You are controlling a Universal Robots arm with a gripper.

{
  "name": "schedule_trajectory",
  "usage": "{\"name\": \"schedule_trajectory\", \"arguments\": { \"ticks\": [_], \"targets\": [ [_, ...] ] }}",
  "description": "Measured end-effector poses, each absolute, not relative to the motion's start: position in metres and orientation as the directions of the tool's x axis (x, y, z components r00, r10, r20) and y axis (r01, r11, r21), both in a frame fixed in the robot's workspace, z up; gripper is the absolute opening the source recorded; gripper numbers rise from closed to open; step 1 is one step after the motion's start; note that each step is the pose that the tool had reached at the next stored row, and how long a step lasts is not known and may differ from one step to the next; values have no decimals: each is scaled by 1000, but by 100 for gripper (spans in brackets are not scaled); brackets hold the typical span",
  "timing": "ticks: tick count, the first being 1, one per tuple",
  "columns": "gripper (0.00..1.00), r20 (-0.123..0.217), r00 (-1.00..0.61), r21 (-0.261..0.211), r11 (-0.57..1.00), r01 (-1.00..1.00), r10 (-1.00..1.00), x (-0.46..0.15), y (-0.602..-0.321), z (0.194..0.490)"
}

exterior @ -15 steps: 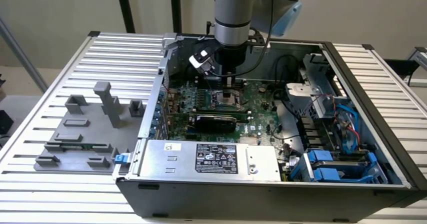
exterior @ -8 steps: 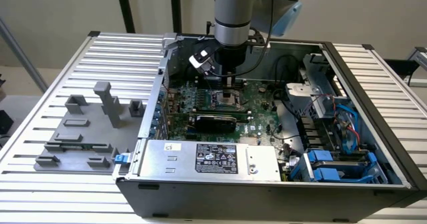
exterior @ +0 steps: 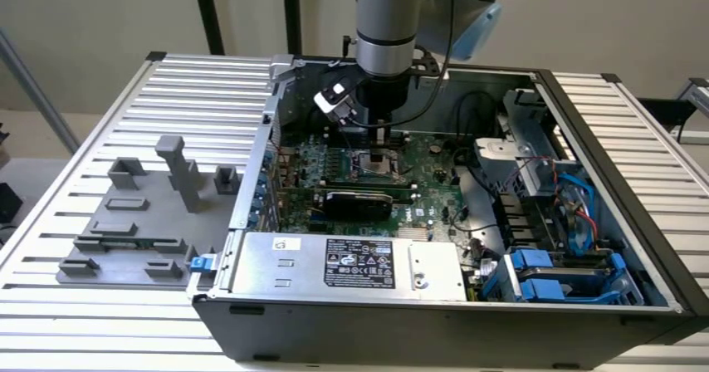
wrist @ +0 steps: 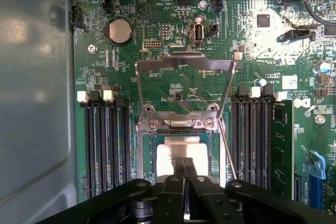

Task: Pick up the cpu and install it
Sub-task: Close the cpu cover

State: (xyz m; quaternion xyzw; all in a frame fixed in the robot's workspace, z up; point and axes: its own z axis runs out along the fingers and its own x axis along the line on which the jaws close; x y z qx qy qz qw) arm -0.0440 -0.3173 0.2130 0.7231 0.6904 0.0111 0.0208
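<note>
While jaws hover closed, cpu (wrist: 168,156) sits inside socket (wrist: 176,124)

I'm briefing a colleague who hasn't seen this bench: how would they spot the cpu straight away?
Look into the open computer case at the green motherboard. Between its two banks of black memory slots lies the socket, its metal frame swung open. The cpu is the silvery-white square there, at the tips of the shut pincer: a solid pale plate, unlike the hollow grey frame.

Grey blocks (exterior: 133,222), perhaps plastic, lie beside the open computer case (exterior: 443,330).
</note>
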Motion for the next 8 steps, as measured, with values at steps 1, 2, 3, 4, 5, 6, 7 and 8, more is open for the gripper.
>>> {"name": "schedule_trajectory", "arguments": {
  "ticks": [1,2,3,4,5,6,7,8],
  "targets": [
    [11,-13,46,45,-46,998,999,-43,-318,214],
    [11,-12,46,45,-46,998,999,-42,-318,216],
    [11,-11,47,45,-46,998,999,-41,-319,219],
    [11,-11,47,45,-46,998,999,-39,-319,223],
    [11,-10,46,45,-46,998,999,-37,-320,227],
    [11,-10,46,45,-46,998,999,-35,-321,232],
    [11,-10,47,44,-46,998,999,-32,-322,236],
    [11,-9,47,44,-46,998,999,-29,-323,241]
  ]
}}
